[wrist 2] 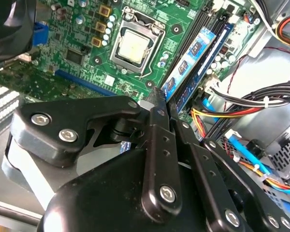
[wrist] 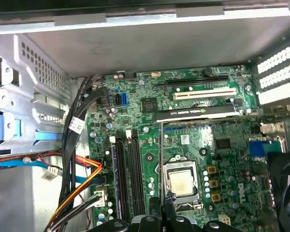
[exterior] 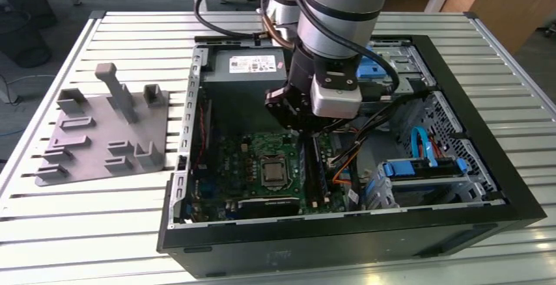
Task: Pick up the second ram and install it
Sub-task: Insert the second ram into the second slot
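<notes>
on your white slatted metal table (exterior: 87,213) stands an open black computer case (exterior: 347,243), and at the exterior view's left of it lies a grey plastic fixture plate with upright blocks (exterior: 104,129). inside the case you see a flat green motherboard (exterior: 247,158) with a square silver processor socket (exterior: 273,171) near its middle and long black memory slots (wrist: 135,179) just beside that. a grey power supply box (exterior: 247,70) sits against one case wall, and blue drive caddies (exterior: 417,171) lie toward the exterior view's right. orange, yellow and black wires (wrist: 79,186) run beside a perforated metal drive cage (wrist: 34,92).
</notes>
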Action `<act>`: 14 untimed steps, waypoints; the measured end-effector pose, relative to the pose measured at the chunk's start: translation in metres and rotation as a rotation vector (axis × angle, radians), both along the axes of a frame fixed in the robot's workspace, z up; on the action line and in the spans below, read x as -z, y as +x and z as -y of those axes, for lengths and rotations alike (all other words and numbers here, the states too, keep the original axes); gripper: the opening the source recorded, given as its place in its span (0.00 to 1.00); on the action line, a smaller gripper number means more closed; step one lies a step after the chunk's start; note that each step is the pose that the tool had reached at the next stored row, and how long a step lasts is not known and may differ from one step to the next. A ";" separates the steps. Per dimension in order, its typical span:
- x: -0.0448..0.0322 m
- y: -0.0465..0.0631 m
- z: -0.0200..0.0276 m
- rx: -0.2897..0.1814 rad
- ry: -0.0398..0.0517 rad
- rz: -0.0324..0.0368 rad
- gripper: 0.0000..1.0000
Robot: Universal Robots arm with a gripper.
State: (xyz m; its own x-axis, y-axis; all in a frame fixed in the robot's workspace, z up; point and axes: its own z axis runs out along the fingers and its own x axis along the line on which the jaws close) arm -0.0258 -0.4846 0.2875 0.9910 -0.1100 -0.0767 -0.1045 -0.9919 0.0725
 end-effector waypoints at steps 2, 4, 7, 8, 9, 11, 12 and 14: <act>0.0001 0.000 0.0000 -0.015 0.0000 0.0000 0.14; 0.0002 0.000 0.0000 -0.029 0.0000 0.0000 0.14; 0.0003 0.000 0.0000 -0.048 0.0001 0.0000 0.14; 0.0004 0.000 0.0000 -0.055 0.0000 0.0000 0.14; 0.0004 0.000 0.0000 -0.061 0.0001 0.0000 0.14; 0.0005 0.000 0.0000 -0.075 0.0001 0.0000 0.14; 0.0005 0.000 0.0000 -0.081 0.0000 0.0000 0.14; 0.0006 0.000 0.0000 -0.094 0.0000 0.0000 0.14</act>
State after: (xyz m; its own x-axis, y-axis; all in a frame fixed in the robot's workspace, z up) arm -0.0258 -0.4845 0.2869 0.9969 -0.0168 -0.0767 -0.0112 -0.9973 0.0725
